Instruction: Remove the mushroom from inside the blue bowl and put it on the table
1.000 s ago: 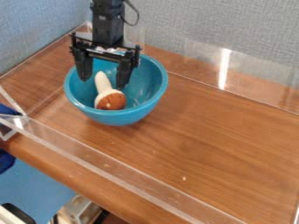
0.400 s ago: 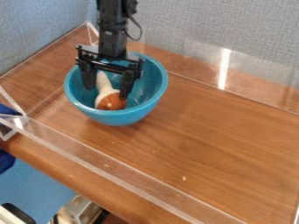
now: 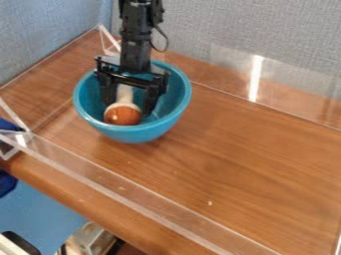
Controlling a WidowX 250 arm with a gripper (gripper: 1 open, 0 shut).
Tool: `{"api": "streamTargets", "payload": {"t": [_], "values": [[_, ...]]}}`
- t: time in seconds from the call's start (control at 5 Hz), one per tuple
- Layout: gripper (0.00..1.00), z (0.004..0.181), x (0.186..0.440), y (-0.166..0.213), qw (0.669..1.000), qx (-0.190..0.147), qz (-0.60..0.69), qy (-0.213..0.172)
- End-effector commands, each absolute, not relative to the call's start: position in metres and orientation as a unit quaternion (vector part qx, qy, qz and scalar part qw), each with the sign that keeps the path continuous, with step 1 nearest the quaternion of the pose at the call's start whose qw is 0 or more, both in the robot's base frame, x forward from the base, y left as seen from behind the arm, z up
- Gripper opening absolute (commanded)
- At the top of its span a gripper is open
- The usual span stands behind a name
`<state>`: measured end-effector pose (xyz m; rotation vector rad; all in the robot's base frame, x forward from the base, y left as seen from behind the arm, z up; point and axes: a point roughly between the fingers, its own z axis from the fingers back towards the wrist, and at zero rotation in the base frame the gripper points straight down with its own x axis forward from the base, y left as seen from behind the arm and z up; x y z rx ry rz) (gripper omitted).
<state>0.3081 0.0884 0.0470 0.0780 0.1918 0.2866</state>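
Observation:
The blue bowl (image 3: 170,117) sits on the wooden table (image 3: 240,159) at the back left. Inside it the mushroom (image 3: 124,113) lies on its side, reddish-brown cap toward the front, cream stem pointing back. My gripper (image 3: 130,92) hangs nearly straight down into the bowl, open, with one black finger on each side of the stem. I cannot tell whether the fingers touch the mushroom.
Low clear acrylic walls (image 3: 120,194) border the table on the front, left and back. A grey textured wall stands behind the bowl. Open wood stretches to the right and front of the bowl.
My gripper has sunk lower into the bowl and a little toward the front, staying open. Its fingers now straddle the mushroom's stem. The mushroom has turned a little; the bowl has not moved.

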Motion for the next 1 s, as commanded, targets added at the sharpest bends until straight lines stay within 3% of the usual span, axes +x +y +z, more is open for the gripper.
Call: {"api": "streamTargets", "payload": {"t": [0.0, 0.8], "values": [[0.00, 0.0605, 0.3205, 0.0873, 0.987, 0.043, 0.137, 0.068], [0.00, 0.0570, 0.3244, 0.0895, 0.987, 0.034, 0.138, 0.081]]}}
